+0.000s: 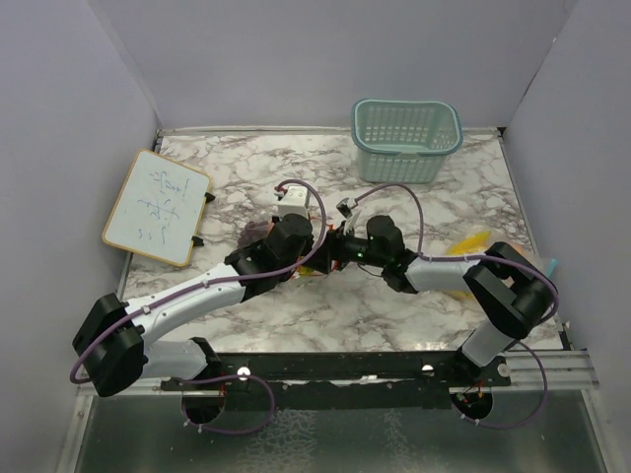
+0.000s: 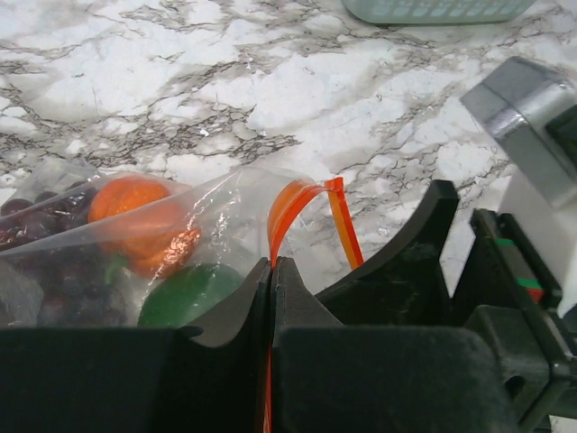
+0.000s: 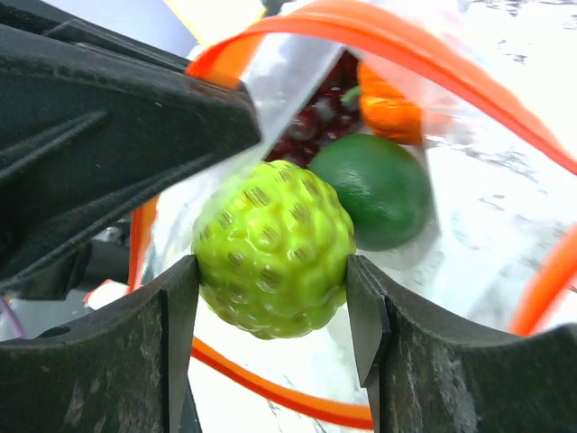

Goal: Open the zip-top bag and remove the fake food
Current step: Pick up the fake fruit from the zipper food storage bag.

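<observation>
The left claw (image 2: pixel 272 271) is shut tight. It pinches the edge of the bag (image 2: pixel 216 207) right by the orange zip (image 2: pixel 282 216), and the thin plastic sits between its 2 fingers. The zip stands up in a loop above them, so the bag's mouth is open.

The right claw (image 3: pixel 270 280) is about half open, with its 2 fingers (image 3: pixel 135 361) pressed on the 2 sides of the lime (image 3: pixel 273 234). The lime is bright green and bumpy. It fills the gap between the fingers and touches both. It sits right at the mouth of the bag, inside the orange ring of the zip.

Deeper in the bag, behind the lime, lie 3 more toys. The dark green piece (image 3: pixel 374 189) is nearest to the lime. The orange (image 3: pixel 388 108) is behind it, and the grapes (image 3: pixel 315 113) are beside the orange, far back.

From above, the 2 claws meet nose to nose in the middle of the table (image 1: pixel 325 315), which is white with grey marks. The bag lies under the left one and is mostly hidden. The basket (image 1: pixel 406 138) stands at the far edge, well apart from the claws. A white board (image 1: pixel 156 207) with writing lies at the far left.
</observation>
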You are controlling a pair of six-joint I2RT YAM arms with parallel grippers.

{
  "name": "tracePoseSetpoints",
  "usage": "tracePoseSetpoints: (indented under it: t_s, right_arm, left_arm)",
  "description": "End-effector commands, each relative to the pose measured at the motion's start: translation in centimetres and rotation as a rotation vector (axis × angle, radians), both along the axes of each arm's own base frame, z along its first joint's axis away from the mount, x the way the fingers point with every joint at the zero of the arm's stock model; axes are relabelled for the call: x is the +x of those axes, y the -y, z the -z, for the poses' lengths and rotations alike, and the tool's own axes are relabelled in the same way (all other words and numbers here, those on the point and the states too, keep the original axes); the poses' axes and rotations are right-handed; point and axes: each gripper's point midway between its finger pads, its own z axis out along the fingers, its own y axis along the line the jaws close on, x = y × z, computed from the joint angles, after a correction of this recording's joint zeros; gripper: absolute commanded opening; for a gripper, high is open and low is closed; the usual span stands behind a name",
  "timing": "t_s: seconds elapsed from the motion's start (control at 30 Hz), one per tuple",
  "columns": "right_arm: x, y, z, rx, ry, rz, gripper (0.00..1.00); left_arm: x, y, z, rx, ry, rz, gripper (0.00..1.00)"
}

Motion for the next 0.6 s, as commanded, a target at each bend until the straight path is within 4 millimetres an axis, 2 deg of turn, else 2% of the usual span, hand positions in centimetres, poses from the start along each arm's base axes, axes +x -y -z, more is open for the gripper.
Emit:
tracePoseSetpoints:
  t_s: [0.0,0.2,0.4,0.47,0.57]
  right_arm:
    - [2.3,3.2,1.5,-0.183,0.016,0.178,0.45]
    - [4.1,7.3,0.4,-0.263,0.038,0.266,0.5]
    - [6.1,12.1,-3.3,-0.224,0.112,0.358,0.51]
    - [7.3,14.0,-4.3,-0.202,0.114,0.393,0.5]
    - [10.2,17.4,-6.2,-0.177,0.119,0.48,0.5]
  left_arm:
    - [0.6,0.3,-0.8,-0.05,0.017,0.001,0.0]
    - [0.8,0.2,-0.2,-0.046,0.007,0.001,0.0]
    - [0.9,0.2,0.9,-0.037,-0.013,0.001,0.0]
    - [0.9,0.4,1.3,-0.038,-0.023,0.008,0.0]
    - [1.0,0.9,1.6,-0.05,-0.032,0.02,0.0]
